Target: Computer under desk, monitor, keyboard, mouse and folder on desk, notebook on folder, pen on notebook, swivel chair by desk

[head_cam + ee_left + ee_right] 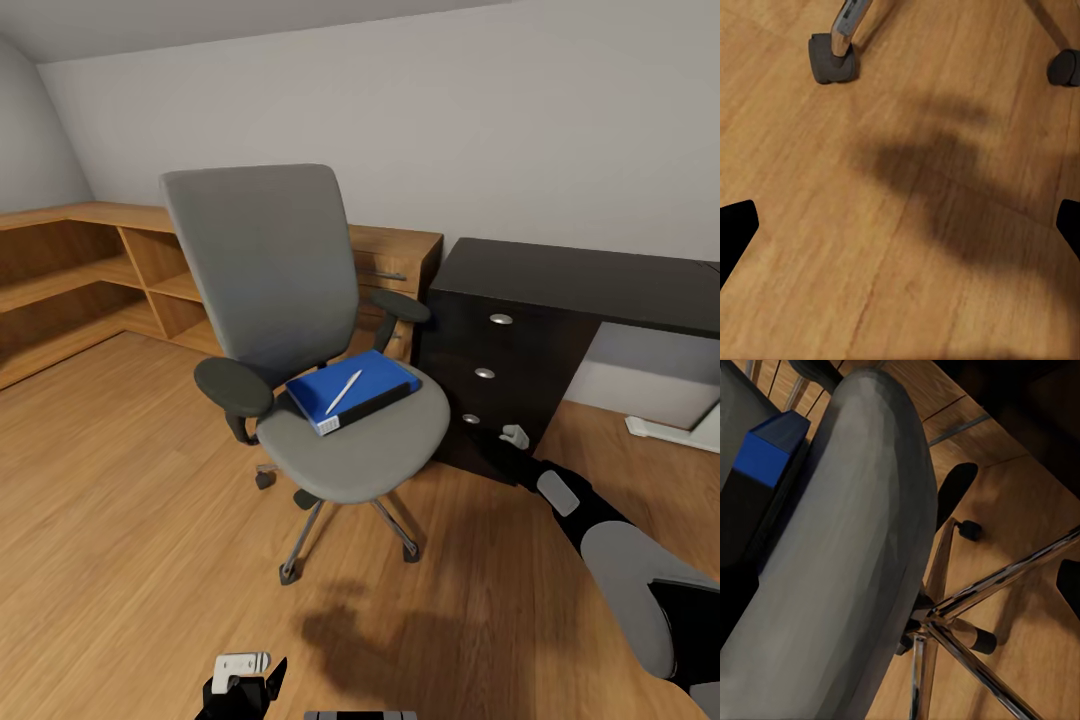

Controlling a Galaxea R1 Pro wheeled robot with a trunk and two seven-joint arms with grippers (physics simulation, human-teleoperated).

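Left gripper (243, 672) lowest in head view, low over bare wood floor (120, 500); its wrist view shows the two dark fingers (736, 232) set wide apart, nothing between. Right gripper (514, 436) reaches out beside the seat's front corner; whether its fingers are open or closed, cannot tell.

Swivel chair (300, 330) mid-floor, near the black worktop (590, 280) but not touching. Blue folder (352, 390) lies flat on the seat, angled, a white pen (343, 392) resting on top.

Step in hand, by my reading: lift the folder off the seat. Best to take the pen first, or keep the folder level so the pen does not roll.

Room: armrests (232, 386) flank the folder; approach from front or above. Black drawer unit (490, 375) crowds the right arm. Oak shelving (90, 270) stands behind, well apart; open floor to the left.
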